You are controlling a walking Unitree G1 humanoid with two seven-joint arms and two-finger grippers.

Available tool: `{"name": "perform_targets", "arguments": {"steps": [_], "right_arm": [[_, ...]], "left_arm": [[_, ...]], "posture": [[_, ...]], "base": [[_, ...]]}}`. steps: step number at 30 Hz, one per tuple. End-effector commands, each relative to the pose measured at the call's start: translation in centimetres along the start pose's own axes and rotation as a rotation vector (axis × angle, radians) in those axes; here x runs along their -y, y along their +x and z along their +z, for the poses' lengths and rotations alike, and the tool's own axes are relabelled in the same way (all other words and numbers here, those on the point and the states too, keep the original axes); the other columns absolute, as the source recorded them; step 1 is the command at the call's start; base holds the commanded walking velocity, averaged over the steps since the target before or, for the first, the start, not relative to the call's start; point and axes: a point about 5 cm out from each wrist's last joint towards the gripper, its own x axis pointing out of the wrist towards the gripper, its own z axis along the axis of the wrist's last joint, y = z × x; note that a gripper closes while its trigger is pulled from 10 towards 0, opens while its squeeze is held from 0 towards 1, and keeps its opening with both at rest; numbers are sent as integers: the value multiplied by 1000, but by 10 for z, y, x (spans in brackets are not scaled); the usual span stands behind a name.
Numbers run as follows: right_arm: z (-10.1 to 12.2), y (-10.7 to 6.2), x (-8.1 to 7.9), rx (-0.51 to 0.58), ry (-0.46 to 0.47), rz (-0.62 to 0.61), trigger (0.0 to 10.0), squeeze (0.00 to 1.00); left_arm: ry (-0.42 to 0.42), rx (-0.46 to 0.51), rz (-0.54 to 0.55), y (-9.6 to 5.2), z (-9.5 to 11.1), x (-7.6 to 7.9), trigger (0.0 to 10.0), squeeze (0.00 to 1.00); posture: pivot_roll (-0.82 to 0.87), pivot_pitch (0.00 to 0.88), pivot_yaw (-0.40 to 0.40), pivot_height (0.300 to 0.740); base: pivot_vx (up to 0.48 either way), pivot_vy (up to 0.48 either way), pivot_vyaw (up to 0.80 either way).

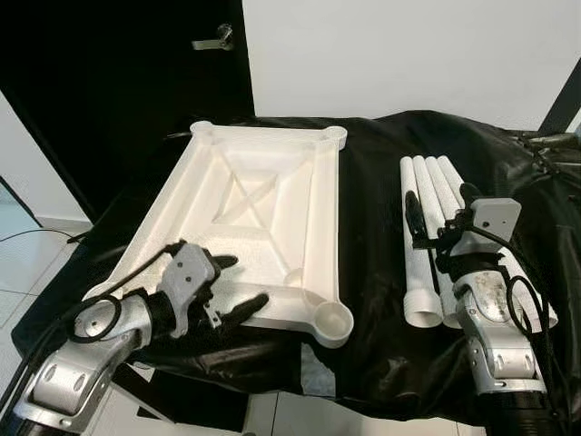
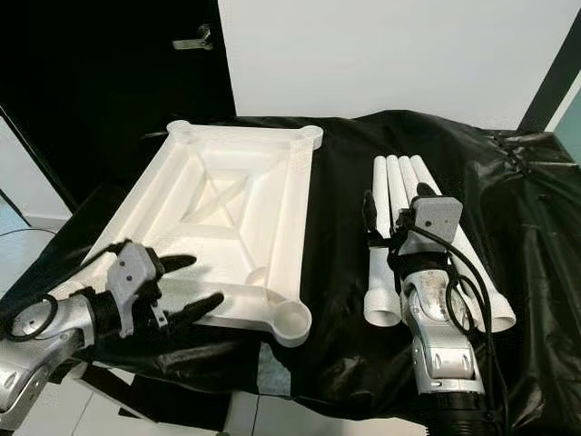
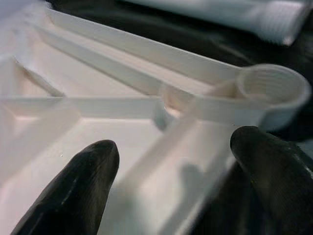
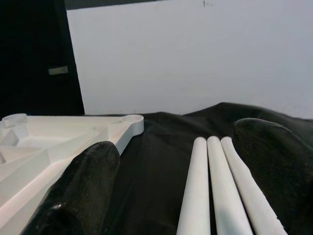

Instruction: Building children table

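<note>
The right gripper (image 1: 440,218), fingers apart, hovers over the white legs (image 1: 434,238) near the black-draped table's (image 1: 372,182) right edge; it should close around one leg only. The left gripper (image 1: 238,283), also spread, straddles the upturned tabletop's (image 1: 263,218) near rim, ready to steady it.

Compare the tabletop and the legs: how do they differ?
The tabletop is one wide ribbed panel with round corner sockets, lying underside up; the legs are four slim tubes lying side by side. The left gripper is at the tabletop's near edge; the right gripper is over the legs. Both are white plastic on black cloth.
</note>
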Motion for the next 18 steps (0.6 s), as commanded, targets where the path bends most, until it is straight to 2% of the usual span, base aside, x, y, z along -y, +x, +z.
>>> {"name": "perform_targets", "arguments": {"steps": [1, 2, 6, 8, 10, 12, 13, 14, 15, 18], "right_arm": [[1, -2, 2, -11, -9, -1, 10000, 0], [0, -2, 3, -14, -16, -5, 10000, 0], [0, -2, 4, -17, -19, -8, 10000, 0], [0, -2, 4, -20, -23, -14, 10000, 0], [0, -1, 4, -20, -17, -18, 10000, 0], [0, -1, 4, -20, -17, -18, 10000, 0], [0, -1, 3, -23, -18, -18, 10000, 0], [-1, 0, 2, -25, -20, -16, 10000, 0], [-1, 0, 2, -27, -22, -15, 10000, 0], [-1, -1, 2, -29, -23, -23, 10000, 0]], "left_arm": [[24, -84, -114, 0, -10, 8, 10000, 0], [39, -119, -127, 1, -15, 11, 10000, 0], [66, -146, -143, 1, -20, 12, 10000, 0], [70, -227, -156, 6, -32, 12, 10000, 0], [141, -275, -151, 12, -38, 9, 10000, 0], [141, -275, -151, 12, -38, 9, 10000, 0], [162, -306, -124, 15, -41, 3, 10000, 0], [173, -340, -105, 17, -44, -2, 8588, 0], [176, -365, -93, 19, -45, -6, 0, 0], [165, -361, -81, 21, -41, -10, 0, 0]], "posture": [[33, 0, 39, 740], [33, 0, 39, 740], [31, 0, 45, 740], [27, 0, 47, 740], [30, 0, 47, 740], [30, 0, 47, 740], [30, 0, 48, 740], [29, 0, 52, 740], [29, 0, 52, 740], [23, 0, 62, 740]], "base": [[0, 0, 0], [0, 0, 0], [0, 0, 0], [0, 0, 0], [0, 0, 0], [0, 0, 0], [0, 0, 0], [0, 0, 0], [0, 0, 0], [0, 0, 0]]}}
